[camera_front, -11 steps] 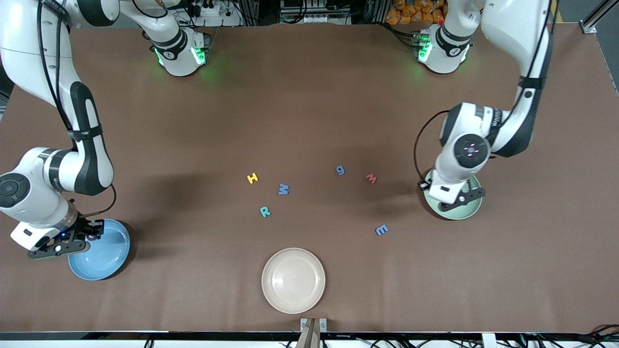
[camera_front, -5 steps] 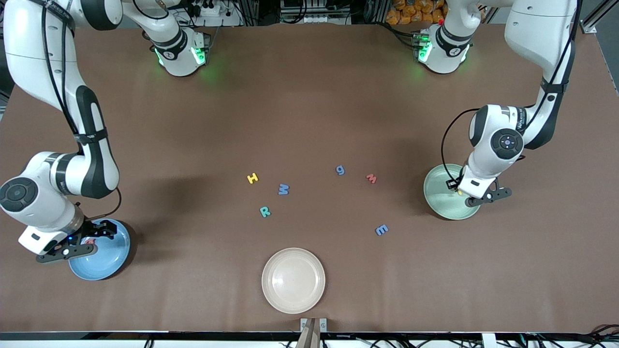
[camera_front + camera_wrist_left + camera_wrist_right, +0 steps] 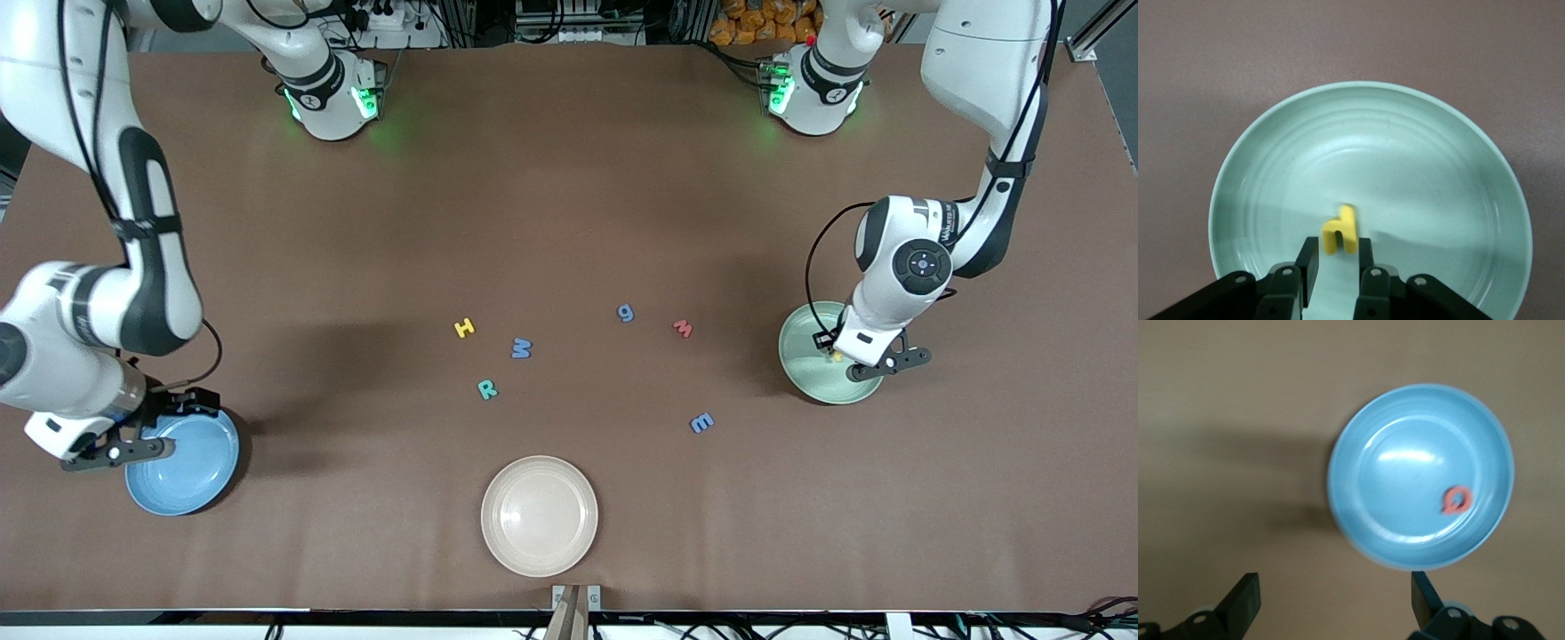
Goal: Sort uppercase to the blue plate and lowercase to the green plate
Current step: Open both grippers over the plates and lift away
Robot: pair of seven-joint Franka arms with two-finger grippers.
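Left wrist view shows the risk: if the left gripper (image 3: pixel 1337 261) lifts before it fully parts, the yellow h (image 3: pixel 1340 231) may cling to a finger and leave the green plate (image 3: pixel 1258 180). Its fingers stand narrow — either side of the h, apparently letting it go on the plate. The right gripper (image 3: pixel 1335 597) hangs wide and empty; the red Q (image 3: pixel 1456 499) lies in the blue plate (image 3: pixel 1371 453) below it.

high front overview; wrist cameras straight down over plates
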